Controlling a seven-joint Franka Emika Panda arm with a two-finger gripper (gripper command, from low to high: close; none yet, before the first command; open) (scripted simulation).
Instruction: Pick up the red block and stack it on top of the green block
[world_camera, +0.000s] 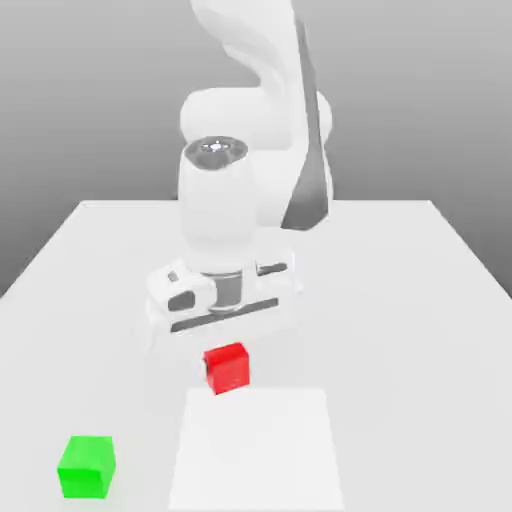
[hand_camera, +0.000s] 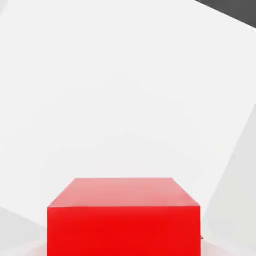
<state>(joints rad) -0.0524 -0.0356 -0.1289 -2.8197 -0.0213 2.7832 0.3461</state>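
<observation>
The red block (world_camera: 226, 367) is held above the white table (world_camera: 400, 300), just in front of the arm's base. My gripper (world_camera: 226, 362) comes straight down over it, and the white hand hangs right above the cube. In the hand view the red block (hand_camera: 124, 220) looms close between the pale fingers, which are shut on its sides. The green block (world_camera: 87, 467) rests on the table near the front edge at the exterior view's left, well apart from the gripper.
A paler square patch (world_camera: 256, 450) marks the table surface in front of the red block. The arm's white base and links (world_camera: 260, 120) rise behind the hand at the back of the table.
</observation>
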